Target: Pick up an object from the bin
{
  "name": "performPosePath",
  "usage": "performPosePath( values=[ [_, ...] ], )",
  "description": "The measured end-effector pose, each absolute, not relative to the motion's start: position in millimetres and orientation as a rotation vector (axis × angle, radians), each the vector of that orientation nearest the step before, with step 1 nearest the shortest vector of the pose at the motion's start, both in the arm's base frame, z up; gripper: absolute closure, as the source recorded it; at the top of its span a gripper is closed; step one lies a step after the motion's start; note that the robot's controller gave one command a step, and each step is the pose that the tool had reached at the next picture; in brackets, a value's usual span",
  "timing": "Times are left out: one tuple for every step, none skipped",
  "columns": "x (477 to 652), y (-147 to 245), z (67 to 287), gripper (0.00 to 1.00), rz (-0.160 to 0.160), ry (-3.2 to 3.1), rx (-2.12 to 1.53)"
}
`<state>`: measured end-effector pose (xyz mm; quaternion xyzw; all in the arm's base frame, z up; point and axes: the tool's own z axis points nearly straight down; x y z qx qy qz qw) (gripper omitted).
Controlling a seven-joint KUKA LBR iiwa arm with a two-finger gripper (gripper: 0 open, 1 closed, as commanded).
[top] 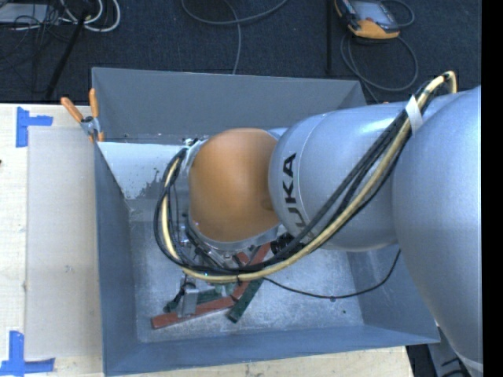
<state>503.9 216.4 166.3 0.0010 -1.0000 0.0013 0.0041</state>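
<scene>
The grey metal bin (pixel 118 273) is carrying only a few loose things, and all of them are lying near its front wall, left of the middle.

1. Furthest left, a flat red-brown strip (pixel 206 310) is lying on the bin floor. Its left end is pointing toward the front-left corner, and it is rising slightly toward the right.
2. The gripper (pixel 187 301) is sitting low over the left half of this strip, at or just above it. The wrist is hiding the closing parts, so it cannot be told whether the gripper is apart, together or clamped on the strip.
3. Just right of the gripper, a dark green strip (pixel 242 301) is lying at a slant. Its lower end is touching or crossing the right end of the red-brown strip.
4. Above the green strip, a second short red-brown piece (pixel 253 256) is showing partly from under the wrist.
5. The orange cover (pixel 232 183) on the wrist is standing over the middle of the bin, with black and yellow cables (pixel 167 210) looping round its left side.
6. The silver arm (pixel 354 179) is reaching in over the right wall of the bin.
</scene>
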Motion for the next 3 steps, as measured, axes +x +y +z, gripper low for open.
performPosePath(
  values=[
    [477.7,181.6,66.7,0.00,0.000,-3.141,0.045],
    [478.1,182.5,69.6,1.00,-0.001,-3.141,0.046],
    [490.2,180.0,209.0,1.00,-0.003,-3.147,0.101]
  ],
)
